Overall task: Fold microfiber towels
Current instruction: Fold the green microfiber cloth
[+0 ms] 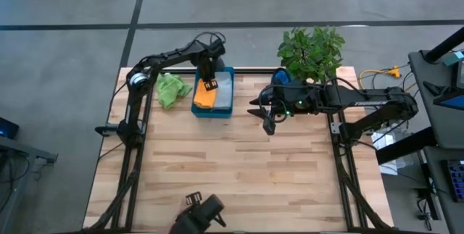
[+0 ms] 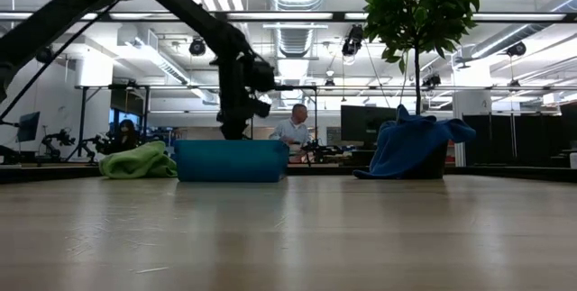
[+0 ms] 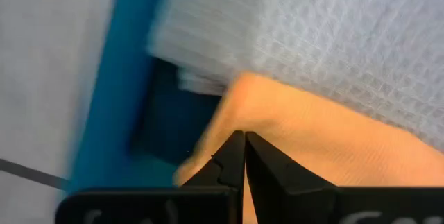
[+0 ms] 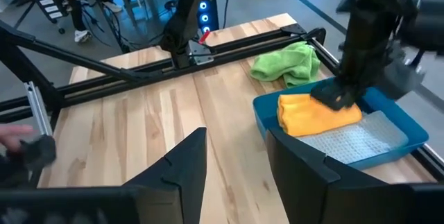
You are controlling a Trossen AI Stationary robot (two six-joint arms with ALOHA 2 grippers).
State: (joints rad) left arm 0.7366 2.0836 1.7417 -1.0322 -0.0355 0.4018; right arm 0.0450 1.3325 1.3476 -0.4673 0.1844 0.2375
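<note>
Because our left gripper [image 3: 244, 156] presses its fingers together onto the folded orange towel [image 4: 316, 114] beneath them in the tray [image 4: 411, 130], probably settling it, our right gripper [image 4: 232, 156] waits apart, empty.

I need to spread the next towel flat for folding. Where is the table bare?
The near wooden table is bare, from the tray and right gripper forward. The far edge is crowded: green towel, tray holding orange towel and grey towel, left gripper, blue towel, plant.
</note>
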